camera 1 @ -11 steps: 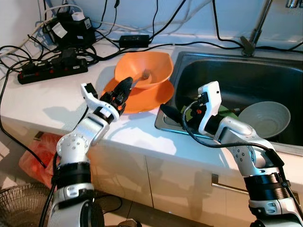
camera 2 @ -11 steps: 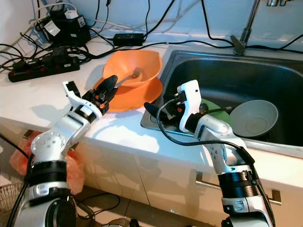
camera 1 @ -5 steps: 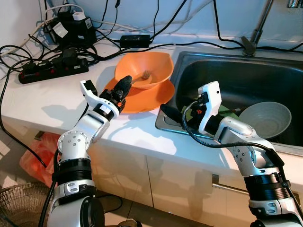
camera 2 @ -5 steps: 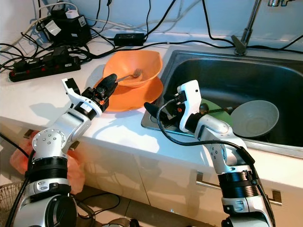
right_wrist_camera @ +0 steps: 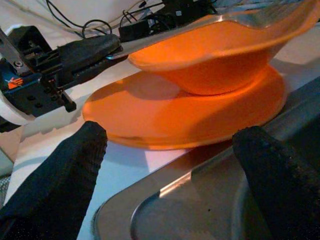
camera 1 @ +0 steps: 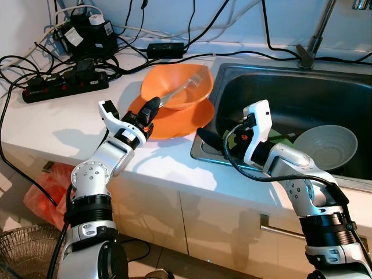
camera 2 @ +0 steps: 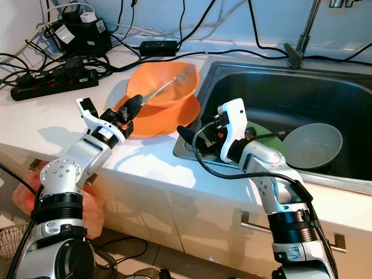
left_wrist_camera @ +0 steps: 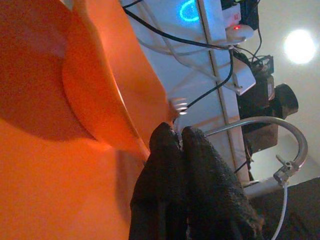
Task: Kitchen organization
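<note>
An orange bowl (camera 1: 177,86) stands on an orange plate (camera 1: 174,121) on the white counter, left of the sink. A metal fork (camera 1: 181,90) slants across the bowl, its tines (left_wrist_camera: 178,106) up by the far rim. My left gripper (camera 1: 150,111) is at the plate's near left edge, shut on the fork's handle. Its fingertips (left_wrist_camera: 167,142) are pressed together in the left wrist view. My right gripper (camera 1: 208,138) hangs over the sink's front left corner, open, its fingers (right_wrist_camera: 75,165) wide apart and holding nothing. The bowl (right_wrist_camera: 220,50) and plate (right_wrist_camera: 165,117) lie just beyond it.
A grey bowl (camera 1: 325,145) lies in the steel sink (camera 1: 290,93), with something green (camera 1: 278,136) beside it. A faucet (camera 1: 313,35) rises behind. A power strip (camera 1: 64,86), adapters and tangled cables crowd the counter's back left. The counter's front edge runs beneath both arms.
The fork's tines have risen from inside the bowl to its far rim. My left gripper has drawn back a little along the handle's line. The right arm is still.
</note>
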Available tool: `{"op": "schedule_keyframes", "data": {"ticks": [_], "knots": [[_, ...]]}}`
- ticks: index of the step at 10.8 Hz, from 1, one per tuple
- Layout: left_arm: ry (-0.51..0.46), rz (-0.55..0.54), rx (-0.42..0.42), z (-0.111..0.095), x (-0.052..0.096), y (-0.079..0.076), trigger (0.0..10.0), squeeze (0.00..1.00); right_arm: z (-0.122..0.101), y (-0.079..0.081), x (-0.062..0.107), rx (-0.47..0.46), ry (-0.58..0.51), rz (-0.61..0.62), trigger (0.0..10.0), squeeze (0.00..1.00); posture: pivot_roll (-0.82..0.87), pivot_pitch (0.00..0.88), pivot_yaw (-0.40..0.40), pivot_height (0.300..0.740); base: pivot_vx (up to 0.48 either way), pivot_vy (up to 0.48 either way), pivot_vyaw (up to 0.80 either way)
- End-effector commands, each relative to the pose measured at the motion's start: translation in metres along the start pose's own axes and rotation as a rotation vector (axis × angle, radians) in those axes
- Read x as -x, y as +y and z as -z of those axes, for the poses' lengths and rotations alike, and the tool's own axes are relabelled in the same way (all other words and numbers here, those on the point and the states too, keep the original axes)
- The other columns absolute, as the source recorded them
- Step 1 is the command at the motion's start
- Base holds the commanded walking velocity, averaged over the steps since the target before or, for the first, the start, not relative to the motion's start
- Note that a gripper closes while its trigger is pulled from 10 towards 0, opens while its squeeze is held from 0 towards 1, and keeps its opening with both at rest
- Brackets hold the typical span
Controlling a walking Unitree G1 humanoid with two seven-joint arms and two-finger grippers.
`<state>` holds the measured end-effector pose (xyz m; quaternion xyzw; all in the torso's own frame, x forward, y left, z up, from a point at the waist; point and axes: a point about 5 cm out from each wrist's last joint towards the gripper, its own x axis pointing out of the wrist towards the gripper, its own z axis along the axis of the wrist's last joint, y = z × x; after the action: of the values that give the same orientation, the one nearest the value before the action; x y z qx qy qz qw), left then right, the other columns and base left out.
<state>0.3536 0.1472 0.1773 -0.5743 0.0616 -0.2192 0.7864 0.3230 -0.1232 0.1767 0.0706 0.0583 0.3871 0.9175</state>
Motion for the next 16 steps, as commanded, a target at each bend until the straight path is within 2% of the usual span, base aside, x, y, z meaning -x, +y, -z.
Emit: {"op": "schedule_keyframes", "data": {"ticks": [1, 4, 5, 6, 8, 9, 11, 13, 16], "knots": [[-0.015, 0.008, -0.018, -0.006, -0.002, -0.005, 0.0, 0.00, -0.001, 0.004, -0.002, 0.012, 0.002, -0.012, 10.0, 0.00, 0.10, 0.057, 0.114, 0.740, 0.000, 0.000, 0.00], [-0.010, 0.028, -0.028, -0.007, -0.004, -0.009, 0.0, 0.00, -0.001, 0.005, -0.003, 0.008, -0.003, -0.013, 10.0, 0.00, 0.10, 0.057, 0.115, 0.740, 0.000, 0.000, 0.00], [0.022, 0.064, -0.061, -0.002, -0.004, -0.014, 0.0, 0.00, -0.003, 0.006, -0.003, -0.011, -0.022, -0.023, 10.0, 0.00, 0.10, 0.056, 0.115, 0.740, 0.000, 0.000, 0.00], [0.045, 0.100, -0.078, 0.001, -0.004, -0.018, 0.0, 0.00, -0.006, 0.009, -0.004, -0.047, -0.049, -0.035, 10.0, 0.00, 0.10, 0.056, 0.114, 0.740, 0.000, 0.000, 0.00], [0.136, 0.235, -0.109, 0.016, -0.006, -0.036, 0.0, 0.00, -0.016, 0.015, -0.008, -0.141, -0.127, -0.068, 10.0, 0.00, 0.10, 0.054, 0.112, 0.740, 0.000, 0.000, 0.00], [0.150, 0.255, -0.104, 0.019, -0.007, -0.039, 0.0, 0.00, -0.019, 0.015, -0.009, -0.165, -0.150, -0.066, 10.0, 0.00, 0.10, 0.053, 0.114, 0.740, 0.000, 0.000, 0.00], [0.177, 0.271, -0.099, 0.027, -0.009, -0.041, 0.0, 0.00, -0.033, 0.013, -0.011, -0.285, -0.269, -0.036, 10.0, 0.00, 0.10, 0.051, 0.114, 0.740, 0.000, 0.000, 0.00], [0.209, 0.292, -0.083, 0.039, -0.014, -0.043, 0.0, 0.00, -0.048, 0.010, -0.012, -0.367, -0.388, -0.020, 10.0, 0.00, 0.10, 0.050, 0.114, 0.740, 0.000, 0.000, 0.00], [0.250, 0.340, -0.050, 0.058, -0.023, -0.052, 0.0, 0.00, -0.057, 0.007, -0.016, -0.423, -0.446, 0.016, 10.0, 0.00, 0.09, 0.048, 0.114, 0.740, 0.000, 0.000, 0.00]]}}
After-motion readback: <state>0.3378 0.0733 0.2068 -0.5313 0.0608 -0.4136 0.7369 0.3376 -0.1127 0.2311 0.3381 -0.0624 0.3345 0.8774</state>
